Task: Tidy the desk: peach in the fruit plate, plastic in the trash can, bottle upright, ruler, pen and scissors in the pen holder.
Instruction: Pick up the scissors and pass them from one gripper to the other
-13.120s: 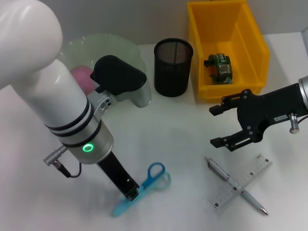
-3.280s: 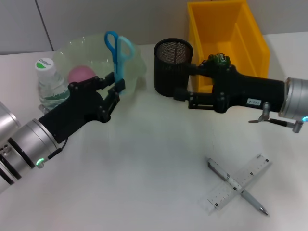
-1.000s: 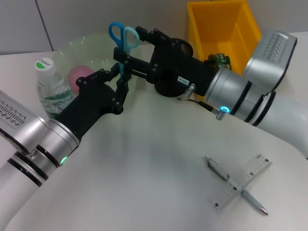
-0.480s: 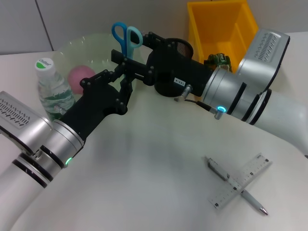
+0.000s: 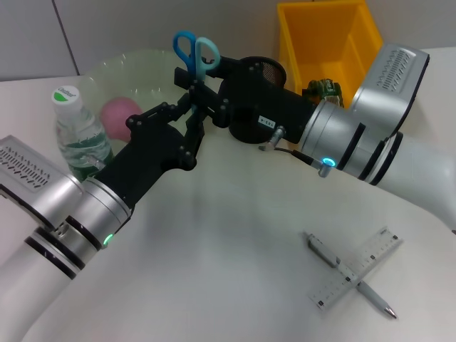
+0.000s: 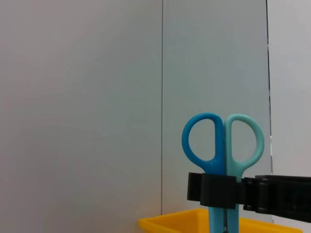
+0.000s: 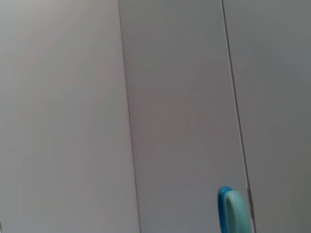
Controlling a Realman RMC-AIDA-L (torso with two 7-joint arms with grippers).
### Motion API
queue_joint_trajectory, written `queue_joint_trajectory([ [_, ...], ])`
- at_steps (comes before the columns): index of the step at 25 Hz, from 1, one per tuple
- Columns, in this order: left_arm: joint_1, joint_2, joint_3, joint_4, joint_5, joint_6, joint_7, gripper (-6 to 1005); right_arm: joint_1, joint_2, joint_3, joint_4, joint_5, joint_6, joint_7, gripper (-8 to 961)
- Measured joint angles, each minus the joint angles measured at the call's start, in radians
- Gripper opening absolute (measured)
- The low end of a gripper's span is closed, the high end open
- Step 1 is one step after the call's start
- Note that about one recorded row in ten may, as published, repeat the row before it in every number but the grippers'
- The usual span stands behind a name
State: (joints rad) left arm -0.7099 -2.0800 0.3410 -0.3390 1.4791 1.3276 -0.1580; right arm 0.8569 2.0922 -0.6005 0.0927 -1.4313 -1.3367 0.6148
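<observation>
Scissors upright, pinched in left claw, right claw closing around them

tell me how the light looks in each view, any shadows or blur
Head view: even, soft light, faint shadows on the desk under both arms, the scissors sharp. Left wrist view: the scissors handles crisp against a plain grey wall, no glare. Right wrist view: mostly bare wall, with a soft-edged sliver of the scissors at the frame edge.

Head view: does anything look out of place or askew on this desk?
Yes. The pen and ruler lie crossed on the table, not in the pen holder. The scissors stand handles-up between both end effectors, left and right.
</observation>
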Motion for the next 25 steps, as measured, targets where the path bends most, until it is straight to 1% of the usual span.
queue_joint_trajectory([
  [5,0.001,0.000,-0.010,0.000,0.013,-0.012,0.000,210,-0.001,0.000,-0.001,-0.003,0.000,0.000,-0.001,314],
  [16,0.002,0.000,-0.010,0.000,0.015,-0.014,0.001,210,-0.004,0.000,-0.010,-0.003,-0.001,0.005,-0.011,269],
  [21,0.002,0.000,-0.010,0.000,0.016,-0.014,0.001,210,-0.004,0.000,-0.011,-0.002,-0.001,0.008,-0.011,92],
  [25,0.001,0.000,-0.007,0.000,0.020,-0.014,0.002,210,-0.004,0.000,-0.010,-0.002,-0.001,0.009,-0.011,91],
])
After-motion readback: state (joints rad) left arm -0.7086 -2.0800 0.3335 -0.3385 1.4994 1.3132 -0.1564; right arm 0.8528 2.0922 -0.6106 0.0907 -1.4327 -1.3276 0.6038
